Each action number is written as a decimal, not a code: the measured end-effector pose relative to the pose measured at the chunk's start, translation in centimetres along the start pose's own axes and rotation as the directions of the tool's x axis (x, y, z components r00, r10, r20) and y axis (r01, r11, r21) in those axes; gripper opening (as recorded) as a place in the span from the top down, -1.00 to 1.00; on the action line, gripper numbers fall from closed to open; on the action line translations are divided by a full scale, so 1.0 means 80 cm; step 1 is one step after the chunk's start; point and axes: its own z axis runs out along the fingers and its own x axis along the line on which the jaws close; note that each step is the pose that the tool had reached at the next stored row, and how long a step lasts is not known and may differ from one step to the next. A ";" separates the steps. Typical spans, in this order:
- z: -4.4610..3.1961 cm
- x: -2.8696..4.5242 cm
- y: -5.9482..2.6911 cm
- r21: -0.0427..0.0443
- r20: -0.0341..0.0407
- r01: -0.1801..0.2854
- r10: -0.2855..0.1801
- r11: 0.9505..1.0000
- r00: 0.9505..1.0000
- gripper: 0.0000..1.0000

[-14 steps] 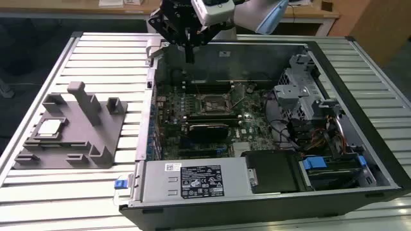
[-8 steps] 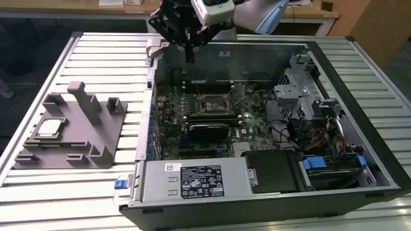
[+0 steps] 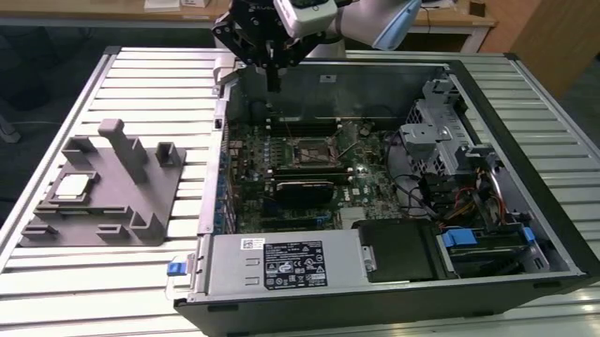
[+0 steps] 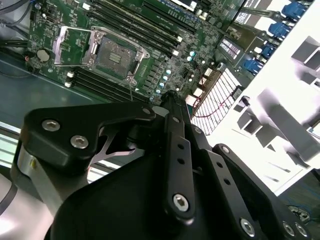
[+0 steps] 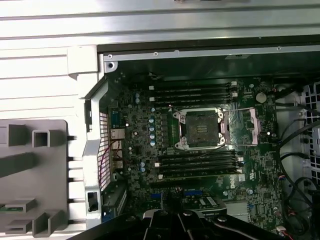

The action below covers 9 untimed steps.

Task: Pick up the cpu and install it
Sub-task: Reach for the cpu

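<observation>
Gripper (image 3: 274, 86) closed and empty, vertical above computer case (image 3: 487, 91); cpu (image 3: 73, 186) on grey fixture (image 3: 140, 210).

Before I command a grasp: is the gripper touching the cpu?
Apart. The exterior view shows the gripper over the case, the cpu on the grey fixture.

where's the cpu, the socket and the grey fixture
cpu (image 3: 73, 184): exterior view, middle of its silvery top.
socket (image 5: 200, 129): first wrist view, its dark centre.
fixture (image 3: 120, 151): exterior view, its tall upright post.
</observation>
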 end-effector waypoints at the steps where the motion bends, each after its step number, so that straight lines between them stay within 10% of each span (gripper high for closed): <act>1: 0.0000 0.0007 0.000 0.000 0.000 0.000 0.000 1.000 1.000 0.79; 9: -0.0002 0.0080 -0.001 0.000 0.000 0.000 0.000 1.000 1.000 0.79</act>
